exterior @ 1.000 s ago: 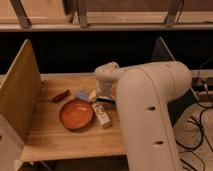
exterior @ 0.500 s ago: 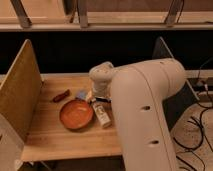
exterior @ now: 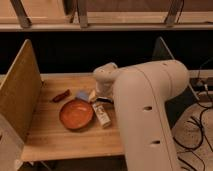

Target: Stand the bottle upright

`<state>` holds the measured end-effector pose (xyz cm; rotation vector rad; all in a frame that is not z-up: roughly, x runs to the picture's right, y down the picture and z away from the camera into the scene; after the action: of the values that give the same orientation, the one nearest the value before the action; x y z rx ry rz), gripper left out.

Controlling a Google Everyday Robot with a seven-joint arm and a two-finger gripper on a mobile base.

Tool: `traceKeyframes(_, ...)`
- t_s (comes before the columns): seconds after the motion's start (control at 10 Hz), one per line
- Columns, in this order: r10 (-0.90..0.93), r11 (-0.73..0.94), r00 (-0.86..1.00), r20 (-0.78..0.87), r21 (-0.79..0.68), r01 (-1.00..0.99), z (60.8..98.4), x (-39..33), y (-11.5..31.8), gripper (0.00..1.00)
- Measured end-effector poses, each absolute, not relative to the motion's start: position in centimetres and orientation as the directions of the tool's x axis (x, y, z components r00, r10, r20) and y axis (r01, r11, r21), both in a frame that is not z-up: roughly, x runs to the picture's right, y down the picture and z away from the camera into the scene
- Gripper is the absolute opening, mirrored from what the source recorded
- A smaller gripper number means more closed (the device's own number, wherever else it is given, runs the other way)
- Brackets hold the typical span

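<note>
Camera view: bottle (exterior: 102,114) laid flat on the wooden table (exterior: 60,142), just right of the orange plate (exterior: 76,114).
The gripper (exterior: 103,100) is held at the bottle's far end; whether it is open or closed cannot be told. If grasped off-centre, the slim, whitish, dark-printed bottle could be rolled against the plate.

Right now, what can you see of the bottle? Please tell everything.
The bottle is small, slim, whitish, seemingly plastic, with a pale label and dark print. It lies on its side on the wooden table, close beside the right edge of the orange plate. The gripper sits at its far end; contact cannot be told.
</note>
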<state>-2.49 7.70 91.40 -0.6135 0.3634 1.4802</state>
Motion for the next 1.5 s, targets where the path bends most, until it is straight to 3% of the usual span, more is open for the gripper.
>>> traceKeyframes(0.9,0.778,-0.056,0.092,-0.622,-0.213,-0.975,94.5,-3.8,8.8,0.79)
traceKeyframes(1.5,0.792,0.002,0.155,-0.590,-0.253,-0.968,94.2,-6.1,8.2,0.24)
